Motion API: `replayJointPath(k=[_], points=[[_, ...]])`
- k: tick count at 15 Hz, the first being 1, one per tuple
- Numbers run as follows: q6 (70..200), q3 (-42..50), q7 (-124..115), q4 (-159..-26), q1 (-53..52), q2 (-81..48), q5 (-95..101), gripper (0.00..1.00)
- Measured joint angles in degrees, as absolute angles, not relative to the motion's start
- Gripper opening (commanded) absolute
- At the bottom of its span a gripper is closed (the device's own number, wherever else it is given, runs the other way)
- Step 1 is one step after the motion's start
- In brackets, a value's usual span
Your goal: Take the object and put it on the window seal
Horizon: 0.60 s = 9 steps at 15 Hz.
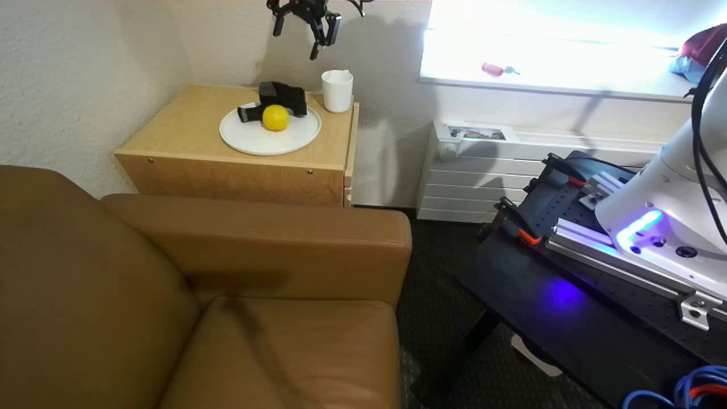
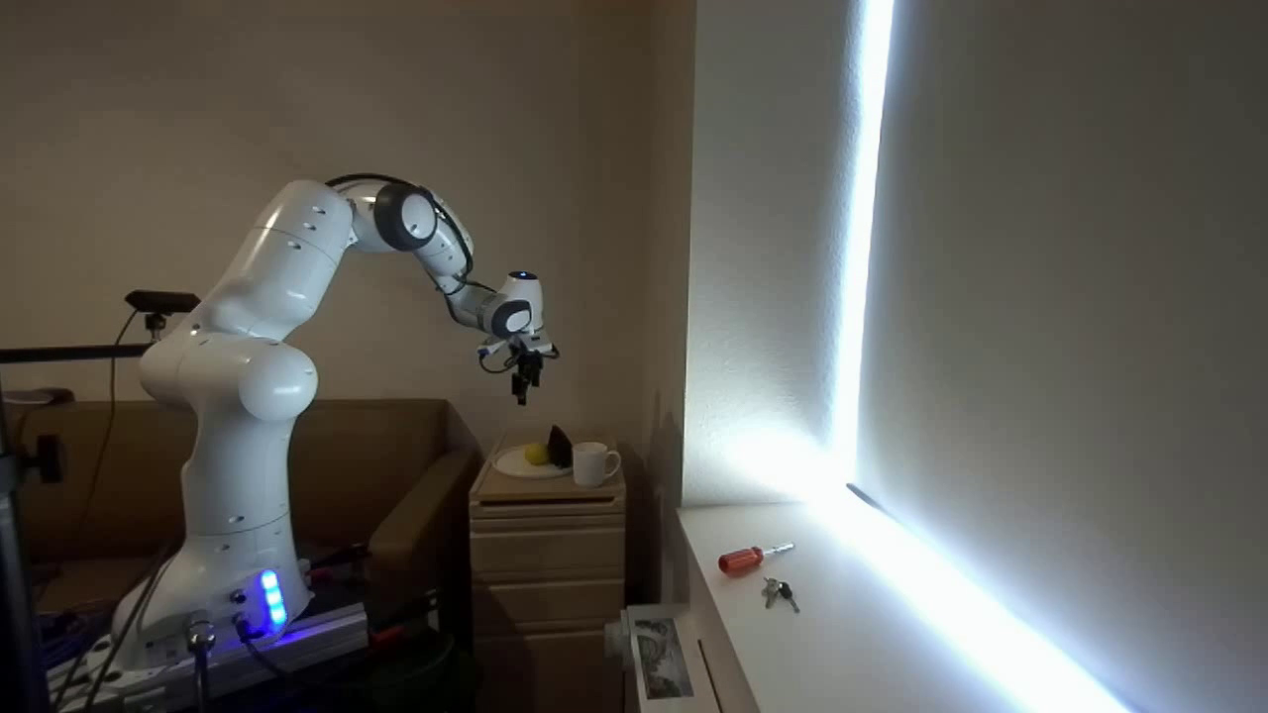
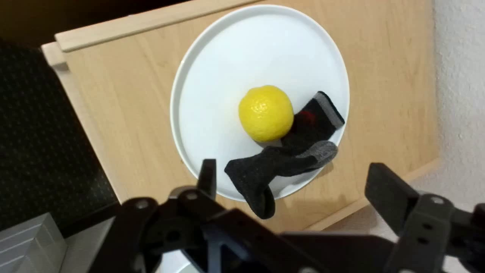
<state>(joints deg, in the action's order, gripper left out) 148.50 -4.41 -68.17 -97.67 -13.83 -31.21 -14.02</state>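
One black sock [image 3: 279, 162], perhaps a pair, lies on the white plate [image 3: 212, 76] just beside the lemon [image 3: 266, 113]; in the wrist view its long axis runs from a grey-banded end at upper right to a dark fold pointing lower left past the rim. It should handle light and soft, so a pinch across the bunched middle, clear of the lemon, looks best. Above hangs the pincer [image 3: 292, 172], spread wide and gripping nothing, far from the window sill [image 2: 792, 649].

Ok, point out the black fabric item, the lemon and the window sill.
Black fabric item [image 3: 279, 160]: wrist view, its middle.
Lemon [image 3: 266, 113]: wrist view, middle of peel.
Window sill [image 2: 832, 644]: in an exterior view, bare top.
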Motion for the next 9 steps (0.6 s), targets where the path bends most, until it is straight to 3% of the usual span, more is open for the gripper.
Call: replayJointPath(k=[9], points=[[149.4,1.8,-81.3,-92.4,-16.3,-38.4,-10.7,1.00]])
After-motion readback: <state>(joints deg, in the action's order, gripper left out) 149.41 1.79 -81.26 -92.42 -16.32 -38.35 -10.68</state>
